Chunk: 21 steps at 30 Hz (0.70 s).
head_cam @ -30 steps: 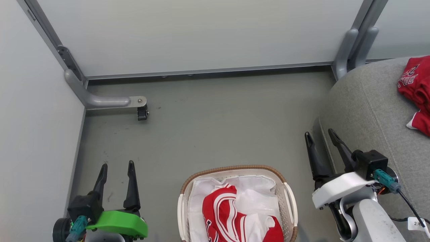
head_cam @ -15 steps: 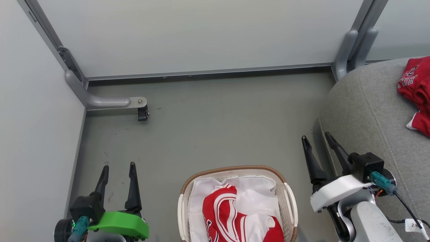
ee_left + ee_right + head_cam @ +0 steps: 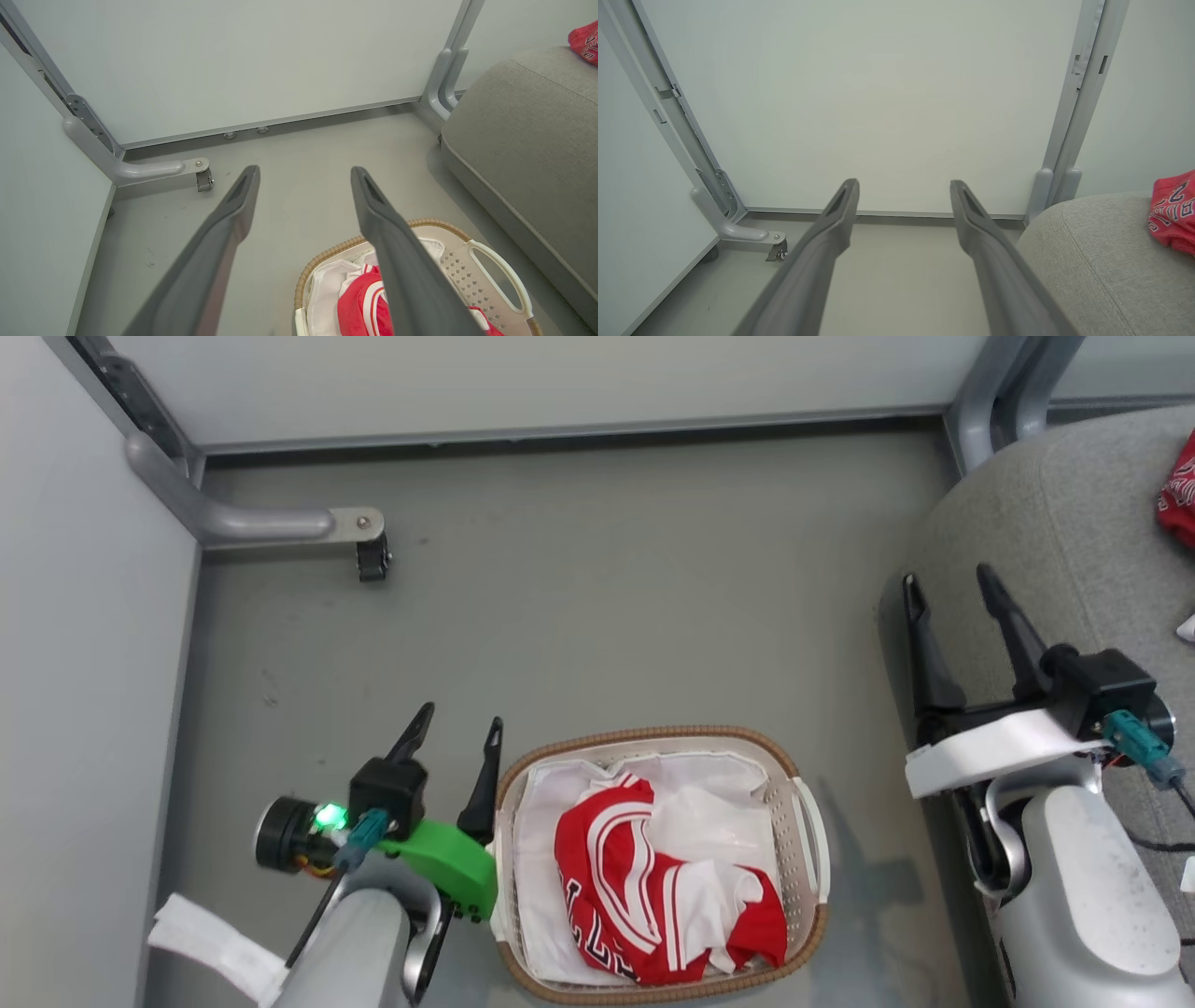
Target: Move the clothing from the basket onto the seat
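Left hand point(image 3: 462, 715) spread beside basket point(image 3: 653, 735); clothing point(image 3: 644, 887) long axis diagonal.

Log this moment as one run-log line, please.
left gripper: open, empty, beside basket rim | right gripper: open, empty, by seat edge | clothing: in basket, ungrasped | red garment: on seat

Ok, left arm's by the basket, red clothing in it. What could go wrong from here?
1. The open left jaws stand right beside the small oval white plastic basket with a brown woven-look rim; reaching in could knock or tip it.
2. The red white-striped garment lies bunched on the white liner sheet; a pinch may drag the sheet out too.
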### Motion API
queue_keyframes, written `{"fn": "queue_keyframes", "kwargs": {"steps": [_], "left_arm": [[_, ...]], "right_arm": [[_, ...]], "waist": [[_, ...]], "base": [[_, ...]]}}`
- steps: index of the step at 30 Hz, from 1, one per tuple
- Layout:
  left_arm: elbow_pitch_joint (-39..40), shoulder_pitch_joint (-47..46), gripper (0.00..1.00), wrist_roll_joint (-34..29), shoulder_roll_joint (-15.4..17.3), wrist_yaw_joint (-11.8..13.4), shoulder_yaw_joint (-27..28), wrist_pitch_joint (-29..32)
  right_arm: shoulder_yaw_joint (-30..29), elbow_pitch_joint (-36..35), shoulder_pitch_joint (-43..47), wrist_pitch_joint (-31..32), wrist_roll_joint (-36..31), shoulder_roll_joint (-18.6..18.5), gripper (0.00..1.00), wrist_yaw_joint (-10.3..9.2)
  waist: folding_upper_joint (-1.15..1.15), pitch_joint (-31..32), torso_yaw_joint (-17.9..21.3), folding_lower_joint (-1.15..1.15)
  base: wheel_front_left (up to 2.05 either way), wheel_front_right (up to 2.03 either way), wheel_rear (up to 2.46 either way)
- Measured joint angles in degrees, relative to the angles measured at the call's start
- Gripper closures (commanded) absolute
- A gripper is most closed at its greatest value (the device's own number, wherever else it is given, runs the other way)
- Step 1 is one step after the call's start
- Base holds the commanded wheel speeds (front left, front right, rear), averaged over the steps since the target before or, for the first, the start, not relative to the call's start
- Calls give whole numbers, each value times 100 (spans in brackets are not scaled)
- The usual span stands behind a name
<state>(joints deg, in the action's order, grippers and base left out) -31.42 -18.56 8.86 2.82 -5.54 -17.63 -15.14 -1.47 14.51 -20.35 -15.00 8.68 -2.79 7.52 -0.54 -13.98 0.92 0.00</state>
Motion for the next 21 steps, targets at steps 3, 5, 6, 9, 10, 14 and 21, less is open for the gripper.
{"fn": "queue_keyframes", "kwargs": {"steps": [3,5,6,9,10,14,21], "left_arm": [[-528,-564,0,-45,-3,-52,-433,-1],[-910,-911,0,-23,-7,-73,-736,53],[-1093,-1090,0,-23,-8,-97,-915,75],[-1527,-1575,0,-7,-10,-104,-1362,130],[-1685,-1736,0,-34,-13,-103,-1515,151],[-2125,-2180,0,-122,-13,-73,-2006,203],[-2650,-2687,0,-144,-18,2,-2704,476]], "right_arm": [[-163,-109,-246,0,-75,0,0,0],[-255,-171,-415,0,-84,-2,0,0],[-288,-208,-504,0,-87,-1,0,0],[-338,-308,-732,0,-60,-2,0,0],[-346,-342,-801,0,-35,-2,0,0],[-296,-454,-1042,0,127,-2,0,0],[-119,-598,-1338,0,439,-4,0,0]], "waist": [[0,-356,27,0],[0,-605,51,0],[0,-745,66,1],[0,-1154,116,1],[0,-1304,137,1],[0,-1861,235,1],[0,-2736,481,1]], "base": [[0,0,0],[0,0,0],[0,0,0],[0,0,0],[0,0,0],[0,0,0],[0,0,0]]}}
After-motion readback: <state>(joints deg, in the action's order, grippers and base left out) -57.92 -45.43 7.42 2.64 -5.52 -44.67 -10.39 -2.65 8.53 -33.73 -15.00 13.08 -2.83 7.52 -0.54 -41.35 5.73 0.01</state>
